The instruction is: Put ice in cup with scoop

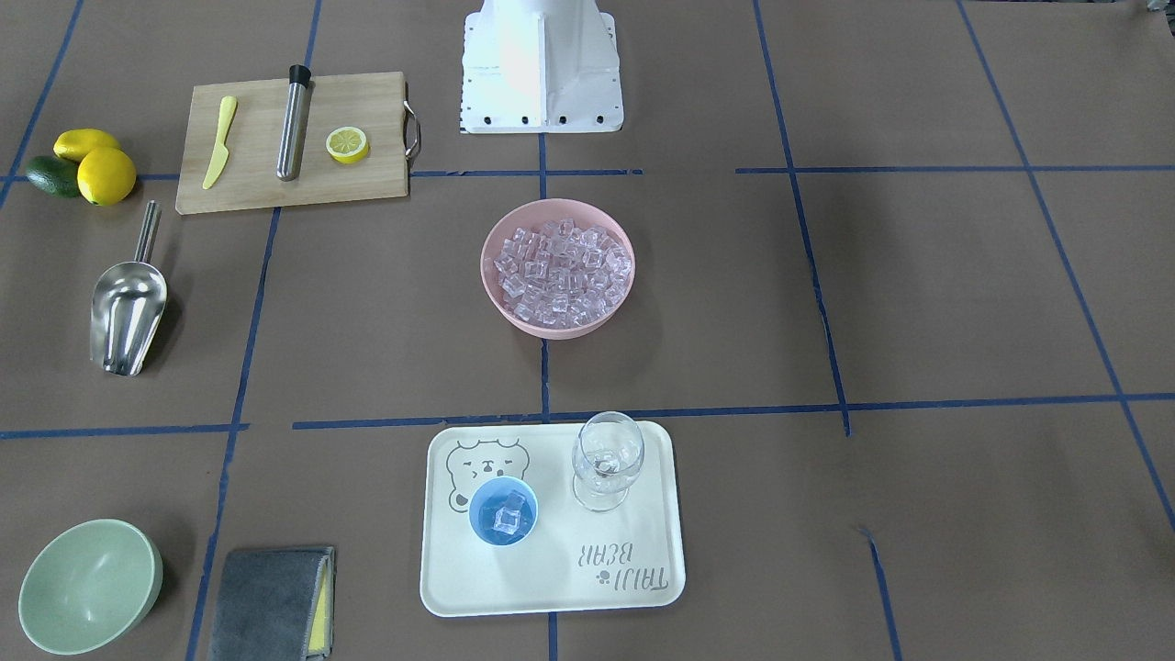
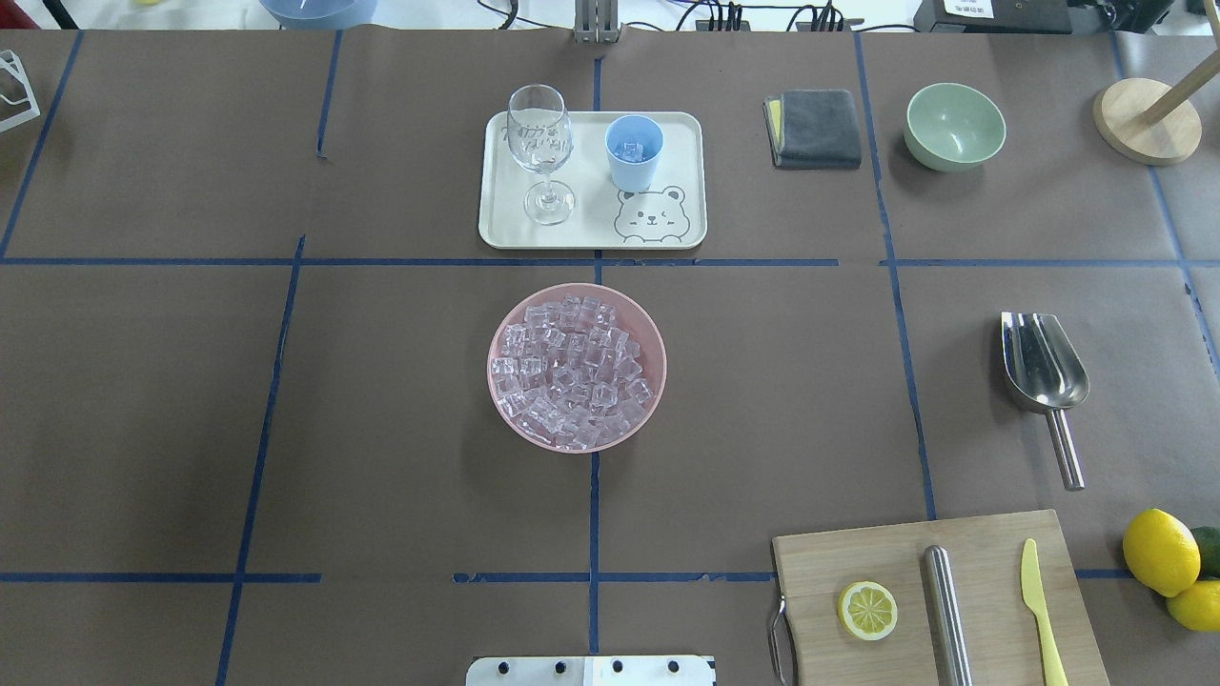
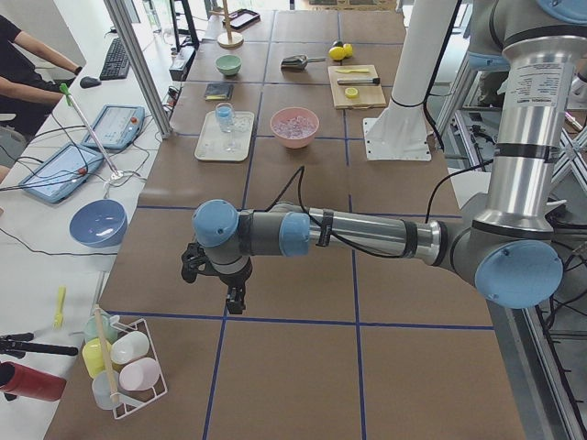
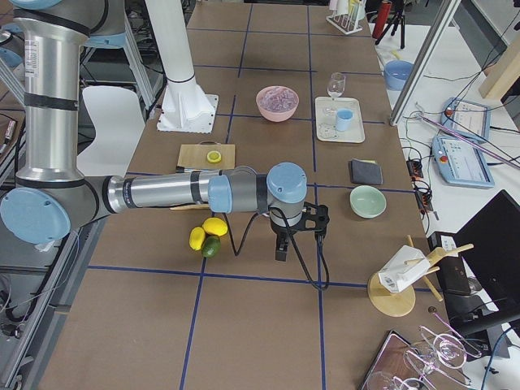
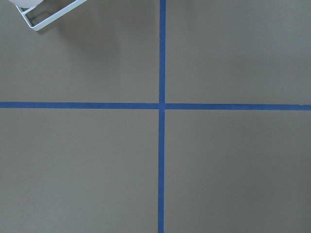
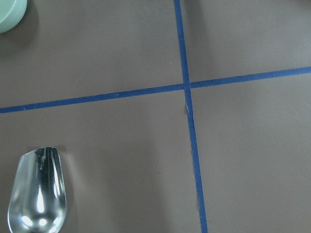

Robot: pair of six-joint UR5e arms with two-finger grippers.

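The ice [image 1: 560, 271] fills a pink bowl [image 2: 505, 419] at the table's middle. The light-blue cup [image 1: 503, 510] stands upright on a cream bear tray [image 1: 551, 588] and holds a few cubes; it also shows in the overhead view [image 2: 634, 151]. The silver scoop [image 1: 128, 308] lies empty on the table on the robot's right side [image 2: 1042, 367], and its trough shows in the right wrist view [image 6: 38, 194]. The left gripper [image 3: 229, 291] hangs over bare table far from the tray. The right gripper [image 4: 281, 248] hangs beyond the lemons. Both are open.
A clear wine glass [image 1: 606, 459] stands on the tray beside the cup. A cutting board [image 1: 292, 188] holds a yellow knife, a steel cylinder and a lemon half. Lemons [image 1: 101, 170], a green bowl [image 1: 87, 588] and a grey cloth [image 1: 271, 606] lie on the robot's right side.
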